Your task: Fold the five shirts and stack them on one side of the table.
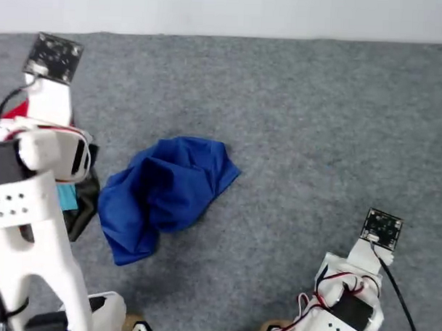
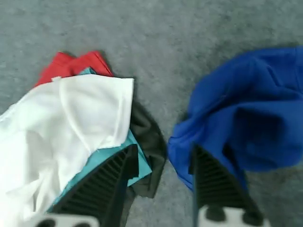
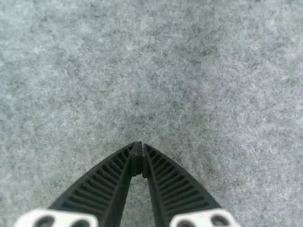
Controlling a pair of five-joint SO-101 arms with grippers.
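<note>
Your left gripper (image 2: 164, 151) is spread, empty, above the gap between the crumpled blue fabric shirt (image 1: 165, 192), left of centre in the high view, and the white-topped pile of shirts (image 2: 80, 123) at the left edge. Your right gripper (image 3: 140, 153), lower right, is pressed together over the grey felt table (image 1: 317, 125).

1. The crumpled shirt (image 1: 165, 192) lies near the middle of the table (image 1: 317, 125).
2. The shirt pile (image 2: 71, 127) lies just beside it, on the left.
3. The left gripper (image 2: 164, 151) hangs above the gap between them.
4. The right gripper (image 3: 138, 146) is over bare table, well apart.
</note>
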